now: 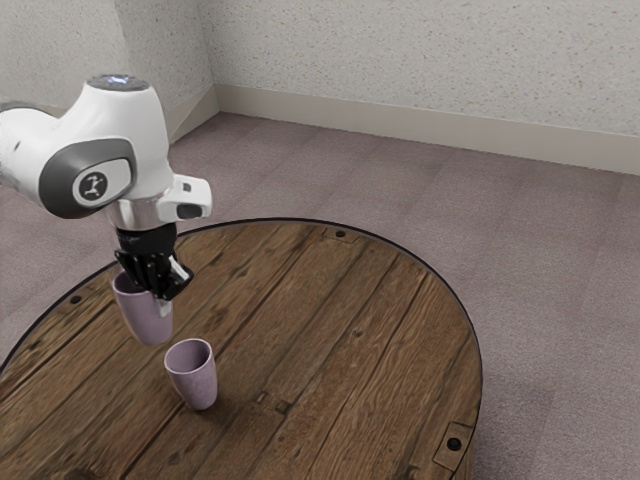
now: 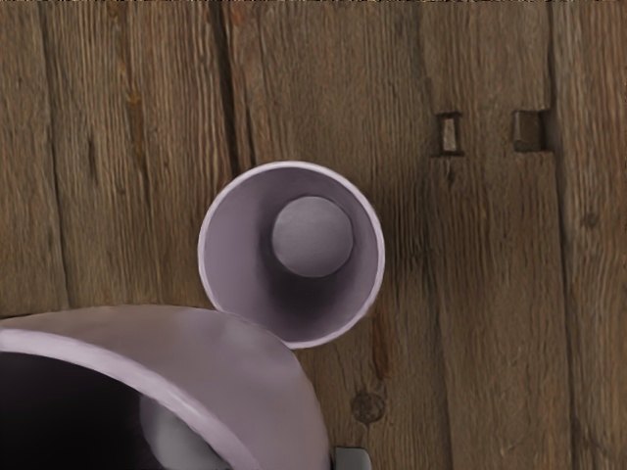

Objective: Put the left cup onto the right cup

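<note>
Two pale lilac cups are in play. One cup hangs above the round wooden table, and my black gripper is shut on its rim. The other cup stands upright on the table, just toward the exterior view's right and nearer the front than the held one. In the wrist view the standing cup is seen from above with its mouth open, and the held cup looms large right under my hand, beside it and not over it.
The table's dark rim curves round at the exterior view's right, with metal brackets set in the planks. Beyond it lie a carpeted floor and a speckled wall. Bare wood stretches to the right of the cups.
</note>
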